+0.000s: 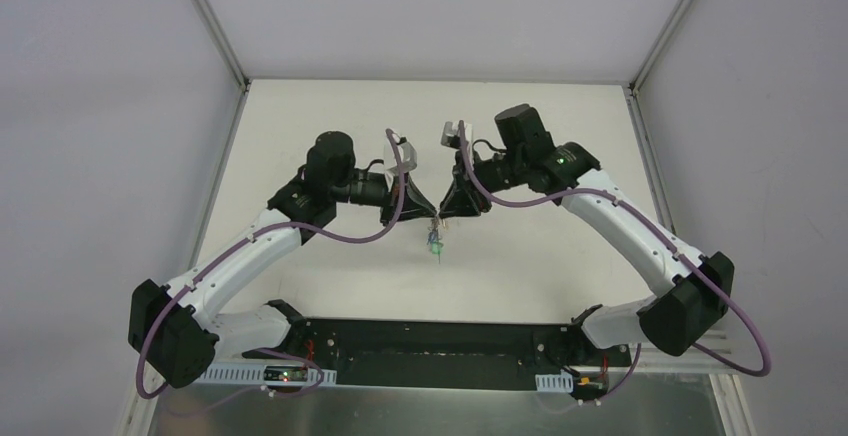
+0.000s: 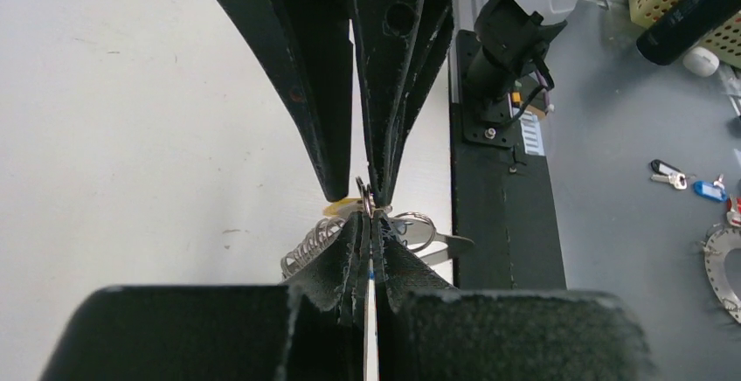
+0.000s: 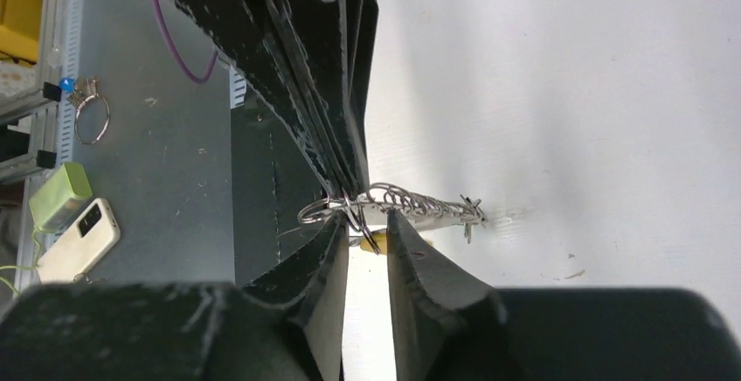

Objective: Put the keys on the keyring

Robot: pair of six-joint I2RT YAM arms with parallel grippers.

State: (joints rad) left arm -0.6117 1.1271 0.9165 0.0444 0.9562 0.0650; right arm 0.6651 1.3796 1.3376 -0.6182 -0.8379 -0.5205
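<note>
top view: both arms reach in over the white desk (image 1: 330,126) and meet tip to tip above its middle, so each can steady one half of the job. a small bunch of keys (image 1: 436,247), one of them green, hangs just under the meeting point.

left wrist view: the left jaws are clenched on a thin pale metal edge, which i judge to be part of the keyring (image 2: 412,228). its silver loops spread out to both sides of the tips. holding it up this way leaves the loop free to approach. the right jaws come down from above, tips touching the ring, with the yellow key (image 2: 339,208) just beside them.

right wrist view: the right jaws stand narrowly apart and empty, with the yellow key (image 3: 370,243) just beyond their tips, right against the keyring (image 3: 411,199). the likely step is threading that key on. the parts are tiny, and a slight slip could drop it.
</note>
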